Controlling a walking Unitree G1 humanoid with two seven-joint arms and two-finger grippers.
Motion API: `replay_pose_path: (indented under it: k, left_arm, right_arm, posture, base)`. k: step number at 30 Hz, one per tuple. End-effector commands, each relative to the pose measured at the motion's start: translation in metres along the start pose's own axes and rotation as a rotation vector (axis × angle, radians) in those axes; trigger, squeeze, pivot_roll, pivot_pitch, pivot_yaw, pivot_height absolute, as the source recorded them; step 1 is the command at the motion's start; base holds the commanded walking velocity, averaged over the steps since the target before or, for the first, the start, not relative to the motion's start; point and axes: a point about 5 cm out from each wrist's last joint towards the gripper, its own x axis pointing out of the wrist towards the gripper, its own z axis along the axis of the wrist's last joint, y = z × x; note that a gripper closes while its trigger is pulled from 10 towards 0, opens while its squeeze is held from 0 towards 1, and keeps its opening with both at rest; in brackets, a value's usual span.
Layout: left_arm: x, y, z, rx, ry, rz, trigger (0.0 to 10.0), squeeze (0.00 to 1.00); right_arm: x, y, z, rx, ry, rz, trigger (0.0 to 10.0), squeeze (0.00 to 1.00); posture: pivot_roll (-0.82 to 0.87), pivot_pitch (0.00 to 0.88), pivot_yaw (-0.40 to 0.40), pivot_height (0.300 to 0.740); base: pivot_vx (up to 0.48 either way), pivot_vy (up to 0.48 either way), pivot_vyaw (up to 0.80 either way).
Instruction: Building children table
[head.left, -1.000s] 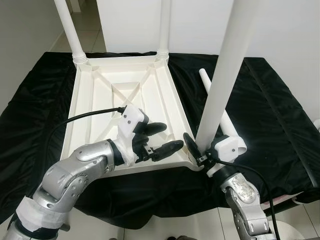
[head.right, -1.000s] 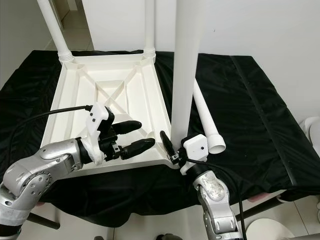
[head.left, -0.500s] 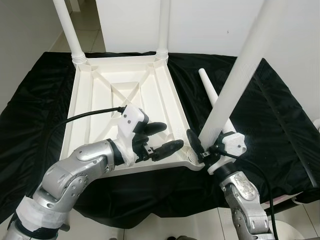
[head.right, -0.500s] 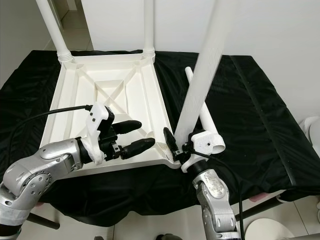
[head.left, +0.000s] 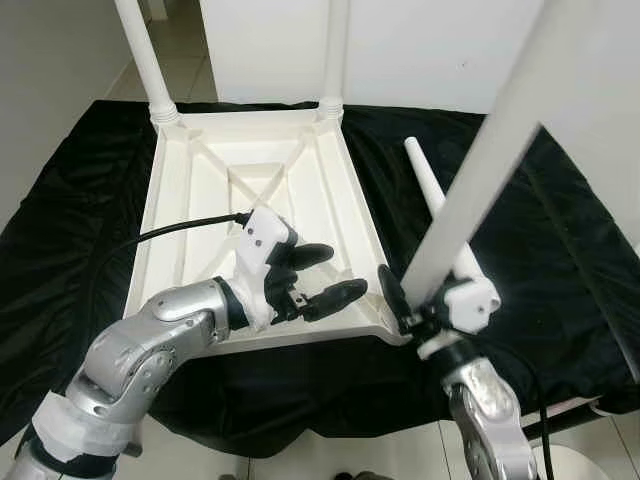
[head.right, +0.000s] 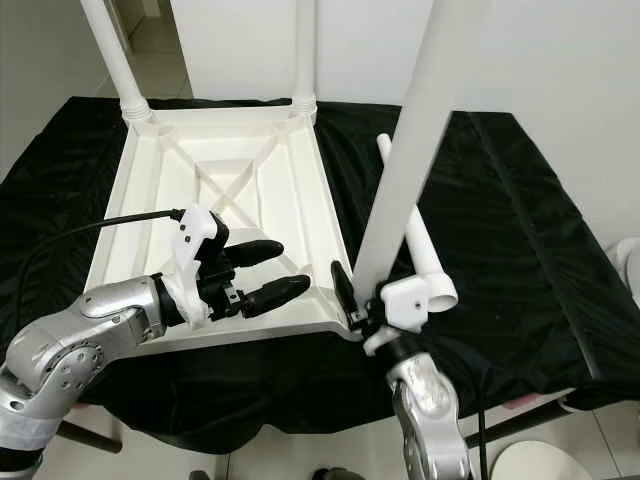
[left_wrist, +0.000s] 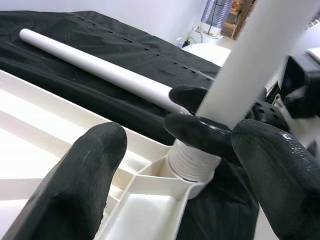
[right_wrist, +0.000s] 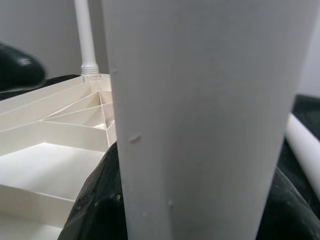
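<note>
White children's table top (head.left: 255, 215) lies upside down, ribbed underside up, on a black cloth (head.left: 560, 230) that covers the tabletop. Landmark: this upturned table top.

Two white legs stand upright in its far corners: far-left leg (head.left: 145, 60) and far-right leg (head.left: 335, 50).

A third leg (head.left: 490, 160) has its lower end at the near-right corner socket (left_wrist: 190, 167) of the table top and is tilted, leaning away from the table top toward the robot's right. In the left wrist view its threaded collar sits in or at the socket; can't tell how far seated.

Right end effector (head.left: 415, 305) is at that near-right corner, black fingers clamped around the lower part of the tilted leg, just above the socket. Right wrist view shows the leg close up between its fingers (right_wrist: 95, 200).

Left end effector (head.left: 320, 275) hovers over the near edge of the table top, just left of the near-right corner; fingers apart, holding nothing, pointing toward the socket. Can't tell whether the lower finger touches the rim.

A fourth, loose leg (head.right: 415, 225) lies flat on the cloth just right of the table top, its open wide end toward the near side, beside the right end effector.

Tiled floor (head.left: 180, 60) and white wall beyond the far edge.
</note>
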Motion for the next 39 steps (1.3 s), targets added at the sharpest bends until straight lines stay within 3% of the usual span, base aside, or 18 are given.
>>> replay_pose_path:
  k: [1,6,10,18,22,23,24,27,30,32,33,34,39]
  left_arm:
    - [0.0,-0.005,0.003,0.012,-0.006,-0.117,10.0,0.0]
    - [0.0,-0.003,0.003,0.017,-0.007,-0.116,10.0,0.0]
    - [0.0,-0.003,0.003,0.019,-0.006,-0.117,10.0,0.0]
    - [0.002,-0.003,0.005,0.022,-0.008,-0.122,10.0,0.0]
    - [0.002,-0.002,0.006,0.012,-0.012,-0.129,10.0,0.0]
    - [0.002,-0.002,0.007,0.007,-0.015,-0.134,10.0,0.15]
    - [0.001,-0.002,0.008,-0.01,-0.024,-0.154,10.0,1.0]
    - [0.0,-0.004,0.011,-0.028,-0.039,-0.183,10.0,1.0]
    - [0.001,0.0,0.016,0.007,-0.054,-0.156,10.0,0.98]
    - [0.001,0.0,0.016,0.007,-0.054,-0.156,10.0,0.98]
    - [0.002,0.001,0.018,0.022,-0.061,-0.147,10.0,0.17]
    - [0.004,0.002,0.021,0.032,-0.073,-0.142,10.0,0.0]
    - [0.012,0.002,0.036,0.052,-0.127,-0.149,10.0,0.0]
  right_arm:
    - [-0.016,0.008,-0.029,0.022,0.163,0.028,10.0,0.0]
    - [-0.032,0.005,-0.048,0.067,0.215,-0.012,10.0,0.0]
    - [-0.034,0.002,-0.051,0.113,0.219,-0.056,10.0,0.0]
    - [-0.022,0.0,-0.05,0.073,0.247,-0.031,10.0,0.0]
    - [-0.012,0.0,-0.037,0.072,0.203,0.002,10.0,0.0]
    - [-0.008,0.0,-0.027,0.075,0.171,0.043,10.0,0.0]
    - [-0.004,0.002,-0.015,0.073,0.132,0.095,10.0,0.0]
    - [-0.001,0.003,0.002,0.096,0.082,0.154,10.0,0.0]
    - [0.002,0.001,0.019,0.103,0.046,0.209,10.0,0.0]
    - [0.002,0.001,0.019,0.103,0.046,0.209,10.0,0.0]
    - [0.003,0.0,0.026,0.095,0.034,0.243,10.0,0.0]
    - [0.005,-0.002,0.034,0.087,0.025,0.272,10.0,0.0]
    - [0.013,-0.007,0.056,0.038,0.023,0.382,10.0,0.0]
  posture:
    - [-0.02,0.114,0.017,0.74]
    - [-0.02,0.109,0.021,0.74]
    - [-0.02,0.109,0.021,0.74]
    - [-0.02,0.109,0.024,0.74]
    - [-0.02,0.111,0.023,0.74]
    - [-0.02,0.112,0.02,0.74]
    - [-0.02,0.112,0.02,0.74]
    - [-0.02,0.112,0.012,0.74]
    - [-0.03,0.112,0.008,0.74]
    - [-0.03,0.112,0.008,0.74]
    - [-0.02,0.111,0.006,0.74]
    - [-0.02,0.107,0.0,0.74]
    - [-0.02,0.1,-0.004,0.74]
  base:
    - [0.0,0.0,0.0]
    - [0.0,0.0,0.0]
    - [0.0,0.0,0.0]
    - [0.0,0.0,0.0]
    - [0.0,0.0,0.0]
    - [0.0,0.0,0.0]
    - [0.0,0.0,0.0]
    - [0.0,0.0,0.0]
    - [0.0,0.0,0.0]
    - [0.0,0.0,0.0]
    - [0.0,0.0,0.0]
    - [0.0,0.0,0.0]
    - [0.0,0.0,0.0]
